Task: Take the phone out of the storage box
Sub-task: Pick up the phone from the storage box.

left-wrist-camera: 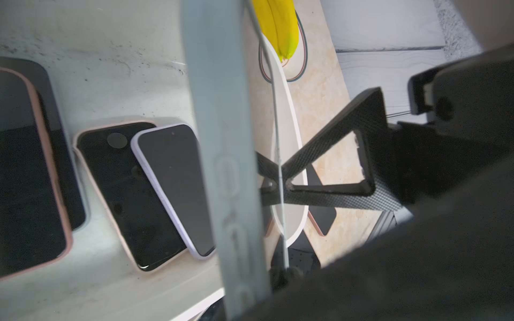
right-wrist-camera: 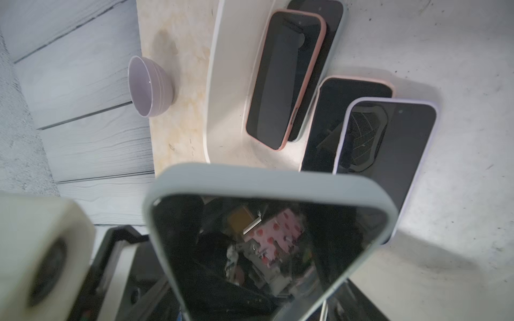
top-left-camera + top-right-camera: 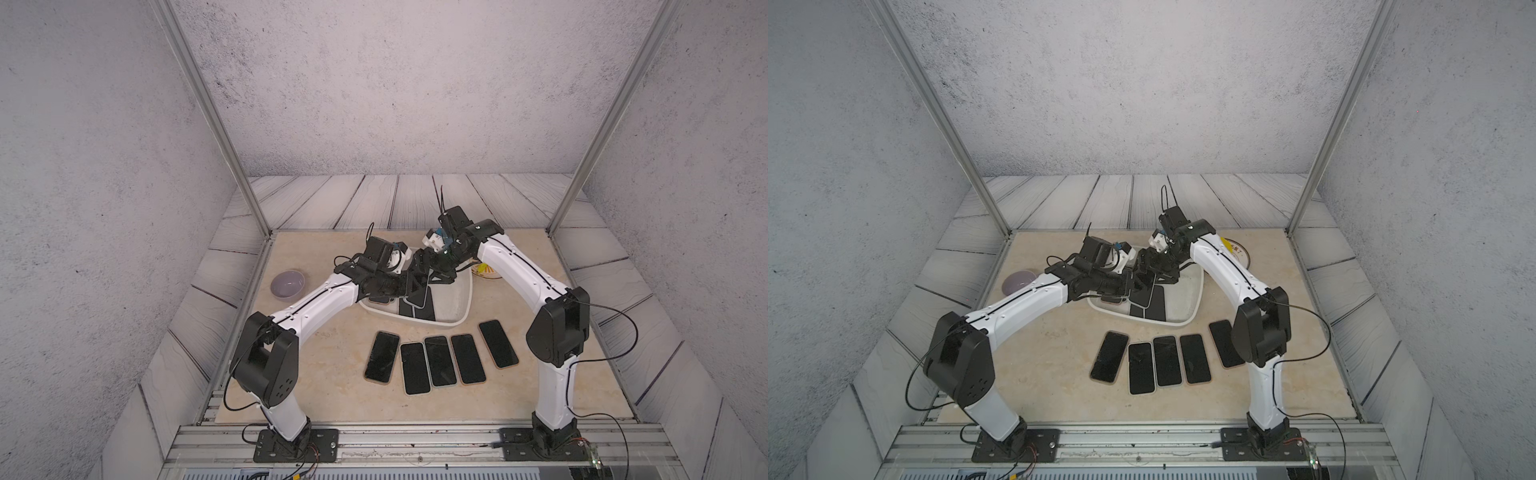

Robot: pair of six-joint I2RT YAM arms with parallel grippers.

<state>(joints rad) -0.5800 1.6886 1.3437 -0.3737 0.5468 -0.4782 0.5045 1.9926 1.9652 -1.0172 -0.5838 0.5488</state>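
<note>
The white storage box (image 3: 465, 307) sits mid-table, and both arms meet over it. A phone (image 2: 267, 250) in a pale blue-grey case is raised above the box, screen toward the right wrist camera. The left wrist view shows this phone (image 1: 222, 111) edge-on. My right gripper (image 3: 424, 276) is shut across its width, and my left gripper (image 3: 410, 286) is shut across its thin edge. Still lying in the box are a lilac-cased phone (image 2: 389, 133), a pink-cased phone (image 2: 283, 80) and others partly under them.
Several phones (image 3: 440, 359) lie in a row on the table in front of the box. A lilac bowl (image 3: 287, 284) stands left of the box. A plate with a banana (image 1: 281, 27) sits behind the box's right corner. Metal frame posts flank the table.
</note>
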